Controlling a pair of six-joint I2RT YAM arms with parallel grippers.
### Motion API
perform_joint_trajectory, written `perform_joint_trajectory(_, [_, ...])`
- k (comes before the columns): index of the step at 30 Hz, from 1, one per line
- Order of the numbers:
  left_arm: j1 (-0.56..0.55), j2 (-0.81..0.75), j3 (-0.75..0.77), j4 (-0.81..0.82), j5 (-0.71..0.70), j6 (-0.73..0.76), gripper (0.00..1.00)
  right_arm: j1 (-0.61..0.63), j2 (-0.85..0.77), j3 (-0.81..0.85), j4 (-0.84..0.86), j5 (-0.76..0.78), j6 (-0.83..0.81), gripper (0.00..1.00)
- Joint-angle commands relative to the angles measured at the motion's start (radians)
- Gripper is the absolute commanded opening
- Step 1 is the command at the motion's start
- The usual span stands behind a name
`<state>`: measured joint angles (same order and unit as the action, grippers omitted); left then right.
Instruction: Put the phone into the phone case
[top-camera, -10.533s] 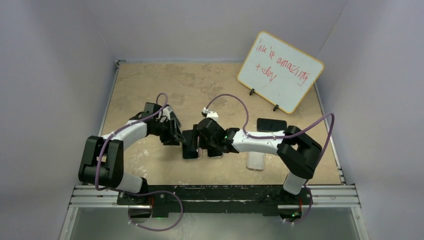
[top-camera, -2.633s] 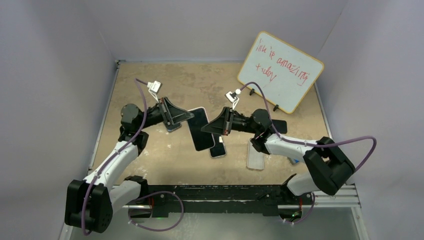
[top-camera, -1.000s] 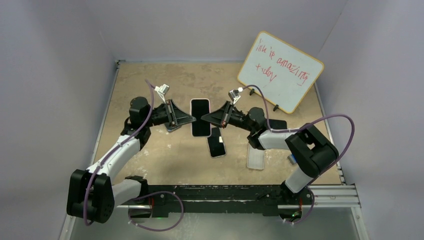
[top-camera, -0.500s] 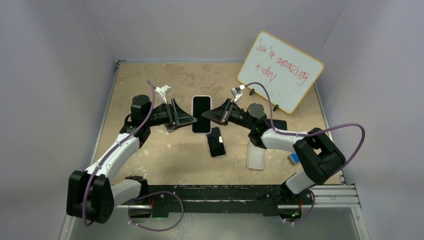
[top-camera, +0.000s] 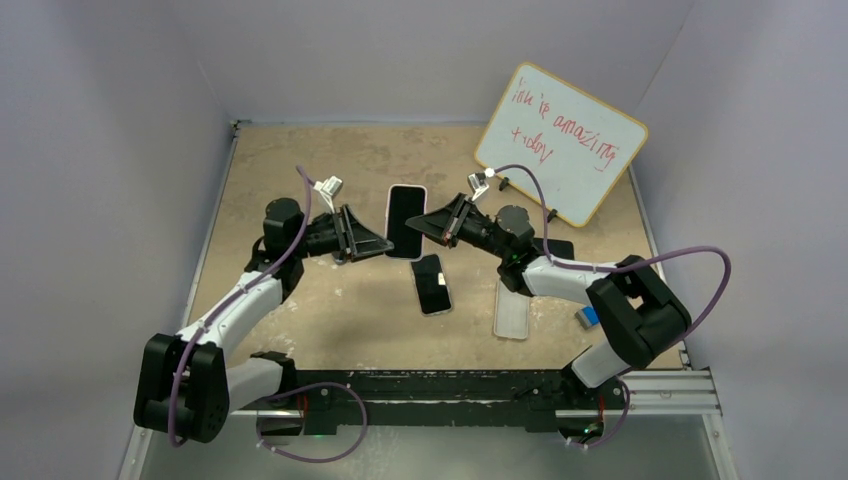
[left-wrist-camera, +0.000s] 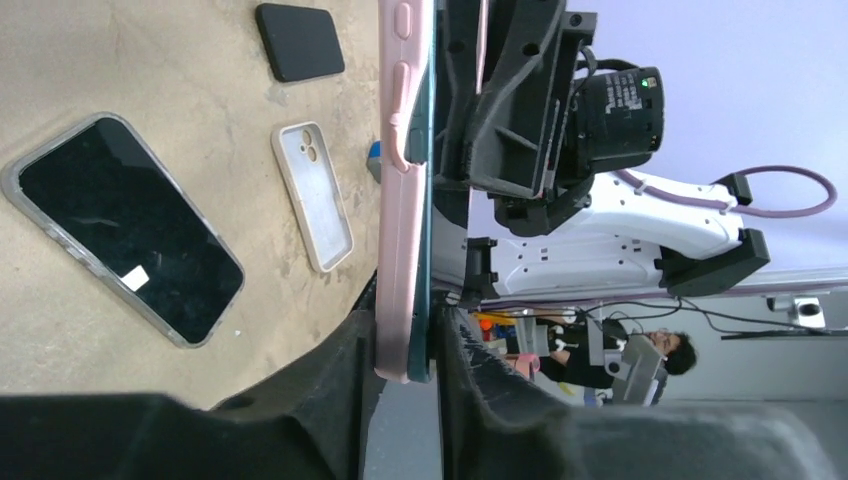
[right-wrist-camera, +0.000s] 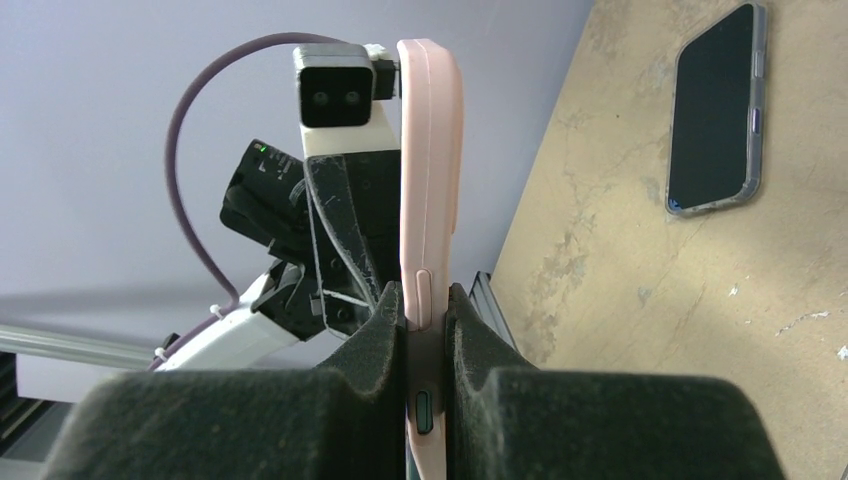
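The tan table (top-camera: 330, 320) fills the middle of the scene, with a whiteboard (top-camera: 560, 143) propped at its far right corner, red handwriting across it.

Both arms reach in low from either side toward the middle, and between them they hold a phone (top-camera: 404, 222) in a pink phone case (left-wrist-camera: 402, 200) up off the table, its dark screen facing up toward the overhead camera.

The right claw (top-camera: 432, 222) is clenched on the right edge of the cased phone; in its wrist view the foam pads (right-wrist-camera: 375, 335) press both faces of the pink shell, and the case's side buttons show between them.

The left claw (top-camera: 372, 243) straddles the left edge; in its wrist view the fingers (left-wrist-camera: 345, 365) stand on either side of the pink case and the dark phone edge, partly spread, and I cannot tell whether they press it or merely bracket it.

On the table just below the lifted phone lies a second phone in a clear case (top-camera: 431, 284), screen up. To its right lies an empty pale case (top-camera: 511, 312), and beyond that a flat black case (top-camera: 556, 248) partly hidden by the right arm. A small blue object (top-camera: 590, 318) sits near the right arm's elbow.
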<state>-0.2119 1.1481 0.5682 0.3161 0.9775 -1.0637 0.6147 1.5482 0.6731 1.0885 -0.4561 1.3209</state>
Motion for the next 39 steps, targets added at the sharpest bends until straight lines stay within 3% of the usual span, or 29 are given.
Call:
perform_joint_trajectory(1, [-0.003, 0.009, -0.004, 0.084, 0.019, -0.02, 0.13, -0.002, -0.027, 0.041, 0.104, 0.027, 0.032, 0.0])
perform_joint_trajectory(2, [-0.003, 0.011, -0.005, 0.076, 0.011, -0.016, 0.02, -0.003, -0.027, 0.038, 0.098, 0.028, 0.028, 0.0])
perform_joint_trajectory(3, [-0.003, 0.013, -0.001, 0.042, -0.001, 0.0, 0.0, -0.003, -0.03, 0.036, 0.081, 0.03, 0.018, 0.0])
perform_joint_trajectory(8, [-0.003, 0.044, 0.086, -0.285, -0.082, 0.185, 0.0, -0.003, -0.051, 0.051, -0.052, 0.059, -0.077, 0.0])
perform_joint_trajectory(12, [-0.003, 0.052, 0.069, -0.224, -0.039, 0.128, 0.0, -0.003, -0.052, 0.066, -0.078, 0.045, -0.099, 0.0])
perform_joint_trajectory(13, [-0.003, 0.044, 0.06, -0.188, -0.029, 0.102, 0.04, -0.002, -0.054, 0.063, -0.074, 0.039, -0.091, 0.0])
perform_joint_trajectory(17, [-0.001, -0.002, 0.082, -0.187, -0.051, 0.125, 0.39, -0.004, -0.067, 0.06, -0.074, -0.002, -0.089, 0.0])
perform_joint_trajectory(19, [-0.001, -0.012, 0.104, -0.212, -0.065, 0.159, 0.48, -0.002, -0.076, 0.054, -0.061, -0.033, -0.089, 0.0])
perform_joint_trajectory(26, [-0.002, 0.02, 0.061, -0.023, -0.037, 0.08, 0.55, -0.002, -0.084, 0.062, -0.011, -0.113, -0.085, 0.0])
perform_joint_trajectory(30, [-0.003, 0.065, 0.027, 0.182, -0.002, -0.032, 0.53, -0.001, -0.066, 0.083, -0.042, -0.132, -0.088, 0.0])
perform_joint_trajectory(33, [-0.004, 0.084, 0.025, 0.219, 0.001, -0.053, 0.47, -0.002, -0.048, 0.089, -0.05, -0.146, -0.081, 0.0])
perform_joint_trajectory(39, [-0.004, 0.105, 0.003, 0.27, -0.004, -0.083, 0.13, -0.002, -0.027, 0.091, -0.064, -0.171, -0.076, 0.04])
